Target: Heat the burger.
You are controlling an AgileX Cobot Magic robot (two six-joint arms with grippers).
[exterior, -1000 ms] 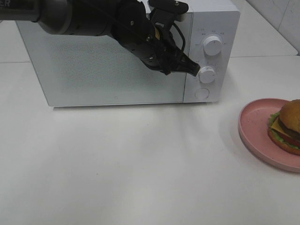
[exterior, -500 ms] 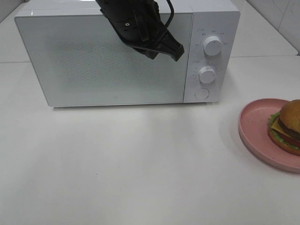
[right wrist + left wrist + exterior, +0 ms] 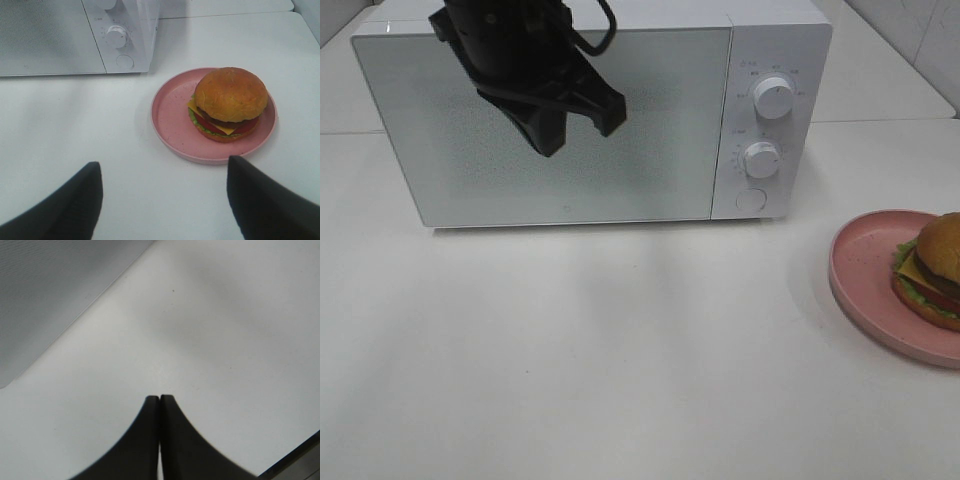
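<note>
I find the microwave (image 3: pixel 590 110) door shut and the burger (image 3: pixel 227 104) outside it, sitting upright on the pink plate (image 3: pixel 170 117) on the table (image 3: pixel 620 350), to the right of the oven and near its control knobs (image 3: pixel 761 158). The burger is round, so I note no long axis; its bun top faces up. My left gripper (image 3: pixel 159 402) has its fingers pressed together, empty, hanging in front of the door. My right gripper (image 3: pixel 162 192) has its fingers spread wide, empty, short of the plate. In my judgement the door must be opened first. I would then take the plate by its rim, level, so the burger stays stacked
</note>
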